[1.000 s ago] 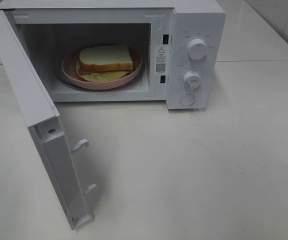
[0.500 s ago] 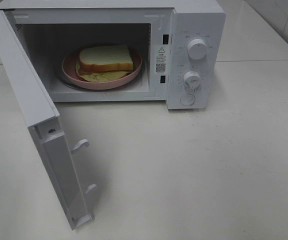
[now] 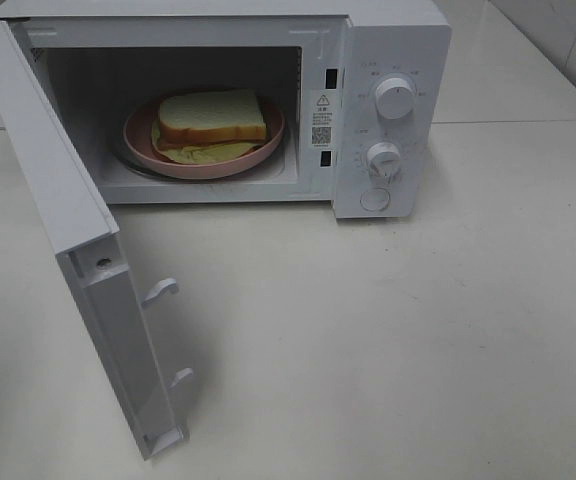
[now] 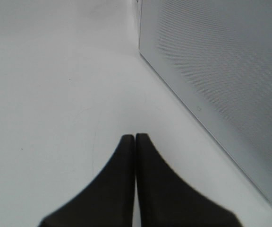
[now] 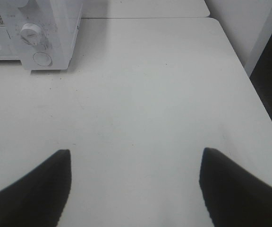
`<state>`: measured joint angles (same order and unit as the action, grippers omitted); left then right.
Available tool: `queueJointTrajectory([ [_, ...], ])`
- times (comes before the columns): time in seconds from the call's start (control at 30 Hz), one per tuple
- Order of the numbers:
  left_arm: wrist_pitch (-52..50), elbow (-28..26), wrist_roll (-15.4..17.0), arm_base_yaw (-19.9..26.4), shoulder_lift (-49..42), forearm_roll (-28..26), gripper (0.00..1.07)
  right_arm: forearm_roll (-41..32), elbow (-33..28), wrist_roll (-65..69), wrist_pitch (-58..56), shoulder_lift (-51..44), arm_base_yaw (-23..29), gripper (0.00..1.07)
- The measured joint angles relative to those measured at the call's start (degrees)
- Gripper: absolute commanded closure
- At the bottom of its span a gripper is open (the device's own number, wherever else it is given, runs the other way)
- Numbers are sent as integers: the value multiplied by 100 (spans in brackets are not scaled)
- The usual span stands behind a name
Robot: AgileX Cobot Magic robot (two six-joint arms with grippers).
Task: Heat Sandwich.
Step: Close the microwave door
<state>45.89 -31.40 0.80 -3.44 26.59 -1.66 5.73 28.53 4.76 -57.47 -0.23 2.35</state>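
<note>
The sandwich (image 3: 212, 118) lies on a round pink plate (image 3: 268, 140) inside the white microwave (image 3: 388, 40), whose door (image 3: 58, 190) is swung wide open toward the front left. Neither arm shows in the exterior high view. In the left wrist view my left gripper (image 4: 135, 138) is shut, its black fingertips pressed together with nothing between them, over bare table beside the door's perforated panel (image 4: 221, 66). In the right wrist view my right gripper (image 5: 136, 156) is open and empty over the white table, well to the right of the microwave's control panel (image 5: 37, 33).
Two knobs (image 3: 394, 98) (image 3: 383, 159) and a round button (image 3: 375, 199) sit on the microwave's right panel. The open door juts out over the front left of the white table (image 3: 418, 330). The table's right edge (image 5: 263, 104) shows in the right wrist view.
Nothing has moved in the exterior high view; the sandwich, plate and door stand as before.
</note>
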Motion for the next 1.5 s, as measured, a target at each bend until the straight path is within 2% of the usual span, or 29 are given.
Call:
queueJointTrajectory([
  [0.13,-773,286,0,0,458,166,107,0,0,0,0,0,0,35],
  [0.33,-2744,1003,0,0,1192,212,107,0,0,0,0,0,0,35],
  [0.4,-2985,1083,0,0,1283,212,107,0,0,0,0,0,0,35],
  [0.43,-3552,1232,0,0,1530,212,107,0,0,0,0,0,0,35],
  [0.5,-4062,1352,0,0,1776,212,107,0,0,0,0,0,0,35],
  [1.0,-6858,1438,0,0,3690,309,107,0,0,0,0,0,0,36],
  [1.2,-8170,1438,11,0,4509,871,107,0,0,0,0,0,0,36],
  [1.27,-8554,1432,183,0,4813,1140,107,0,0,0,0,0,0,36],
  [1.43,-8858,1432,447,0,5048,1358,107,0,0,0,0,0,0,36],
  [1.5,-9230,1432,716,0,5243,1576,107,0,0,0,0,0,0,36],
])
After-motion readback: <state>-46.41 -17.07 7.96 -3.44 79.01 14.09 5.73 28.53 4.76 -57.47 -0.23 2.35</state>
